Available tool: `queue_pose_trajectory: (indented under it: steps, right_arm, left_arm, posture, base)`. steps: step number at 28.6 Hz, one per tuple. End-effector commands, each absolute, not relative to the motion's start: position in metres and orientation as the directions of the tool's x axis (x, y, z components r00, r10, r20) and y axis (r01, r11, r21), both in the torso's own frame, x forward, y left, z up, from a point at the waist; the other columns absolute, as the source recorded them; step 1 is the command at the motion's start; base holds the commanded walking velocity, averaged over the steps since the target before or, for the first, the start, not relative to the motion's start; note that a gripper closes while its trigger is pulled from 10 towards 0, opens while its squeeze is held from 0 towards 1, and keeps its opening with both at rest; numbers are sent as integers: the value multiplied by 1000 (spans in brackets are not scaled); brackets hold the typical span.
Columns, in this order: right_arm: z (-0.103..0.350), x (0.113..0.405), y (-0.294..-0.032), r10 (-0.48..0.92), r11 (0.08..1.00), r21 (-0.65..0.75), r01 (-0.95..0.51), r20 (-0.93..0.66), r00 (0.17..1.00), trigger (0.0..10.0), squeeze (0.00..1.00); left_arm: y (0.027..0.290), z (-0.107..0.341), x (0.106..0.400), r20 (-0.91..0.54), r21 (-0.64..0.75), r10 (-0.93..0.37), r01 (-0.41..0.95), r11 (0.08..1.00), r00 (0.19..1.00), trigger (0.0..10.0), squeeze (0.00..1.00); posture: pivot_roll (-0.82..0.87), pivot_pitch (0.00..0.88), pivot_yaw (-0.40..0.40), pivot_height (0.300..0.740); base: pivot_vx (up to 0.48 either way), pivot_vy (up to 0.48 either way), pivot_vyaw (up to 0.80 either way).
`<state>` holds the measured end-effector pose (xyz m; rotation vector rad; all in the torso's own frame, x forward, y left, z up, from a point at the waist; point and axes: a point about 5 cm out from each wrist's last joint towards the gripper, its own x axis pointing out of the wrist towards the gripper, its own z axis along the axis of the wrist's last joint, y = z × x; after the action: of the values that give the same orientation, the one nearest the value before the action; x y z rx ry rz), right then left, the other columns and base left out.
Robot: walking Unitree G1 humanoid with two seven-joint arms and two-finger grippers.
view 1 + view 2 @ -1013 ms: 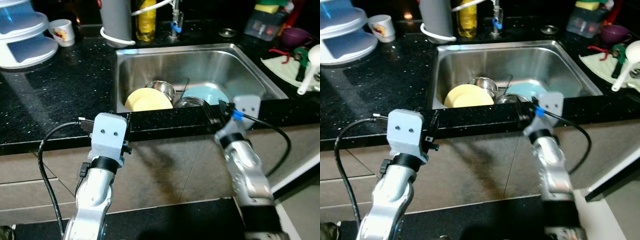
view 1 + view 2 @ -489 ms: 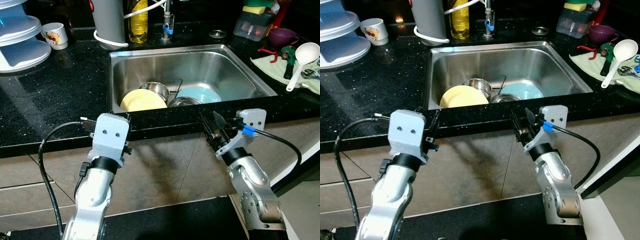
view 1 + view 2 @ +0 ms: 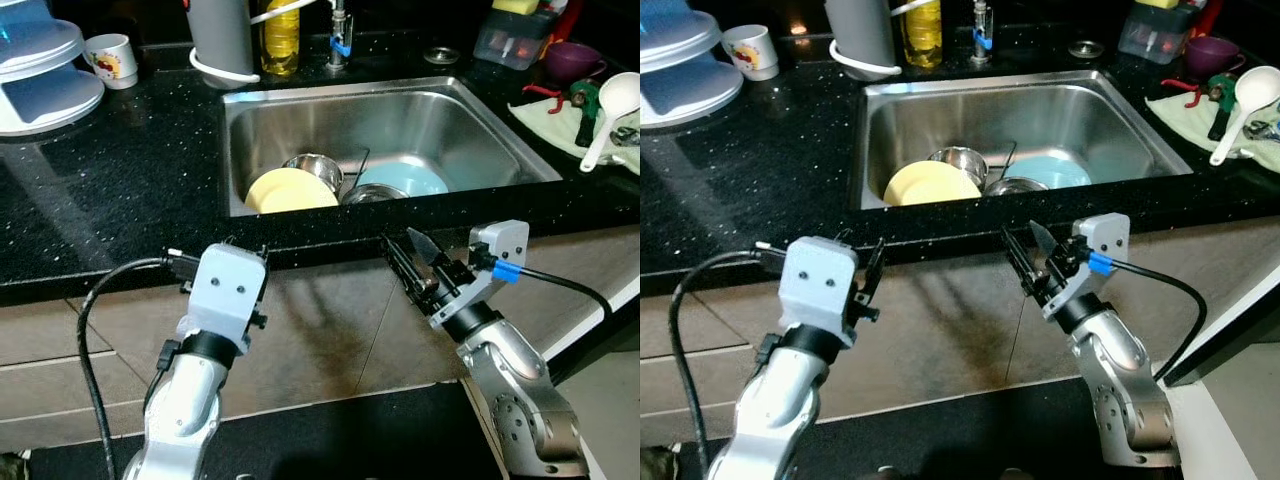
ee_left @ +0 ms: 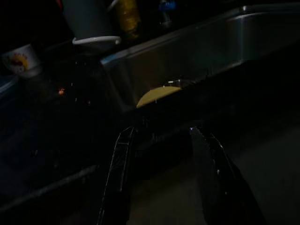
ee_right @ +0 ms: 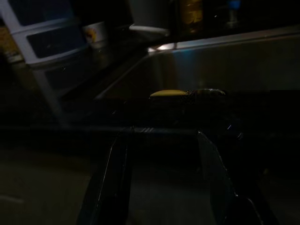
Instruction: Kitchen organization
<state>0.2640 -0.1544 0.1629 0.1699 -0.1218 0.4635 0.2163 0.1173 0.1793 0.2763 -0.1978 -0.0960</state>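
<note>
Yellow plate (image 3: 288, 190) lying in the steel sink (image 3: 490, 130), ahead of and above both pairs of fingers, leaning against a small steel bowl (image 3: 317, 172), with a pale blue plate (image 3: 405, 180) just beside and a second steel bowl (image 3: 372, 192) between them. No contact with any dish now.

Right gripper (image 3: 1032, 255) raised in front of the black counter (image 3: 120, 190) edge, below its lip, fingers spread wide and empty, tips pointing up toward the sink. Left gripper (image 4: 164, 173) likewise below the counter edge, fingers parted wide with nothing between them, yellow plate visible just past the tips over the dark rim.

Probably the withdrawal stage: arms drawn back from the sink, empty. To pick up a plate well: lift each wrist clear of the counter lip first, then go forward and down into the basin; keep the spread wide until one finger is under the plate's raised edge and the other over it; pinch the rim, not the flat face; lift slowly, since the bowls leaning there may slide or clatter.

Farther beyond the fingertips: yellow bottle (image 3: 280, 38) and grey cylinder (image 3: 222, 40) behind the sink, mug (image 3: 108, 58) and white tiered rack (image 3: 45, 70) off to the left, white ladle (image 3: 608, 115) on a cloth to the right.
</note>
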Motion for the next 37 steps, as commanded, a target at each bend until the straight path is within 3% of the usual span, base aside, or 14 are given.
queue_pose_trajectory:
  steps: [1,18,37]
  right_arm:
    - [156,260,-151,461,875,114,-471,104,881,10000,0]
    - [144,249,-138,553,830,62,-554,36,832,10000,0]
    - [173,250,-114,703,695,54,-717,153,694,10000,0]
  left_arm:
    - [119,179,214,164,268,-114,67,961,980,10000,0]
    - [126,168,213,78,181,-95,79,980,992,10000,0]
    - [129,170,224,94,139,-50,36,990,994,10000,0]
  posture:
    - [47,73,-33,740]
    - [49,75,-34,740]
    - [60,65,-30,740]
  base:
    - [0,0,0]
    - [0,0,736]
    - [0,0,800]
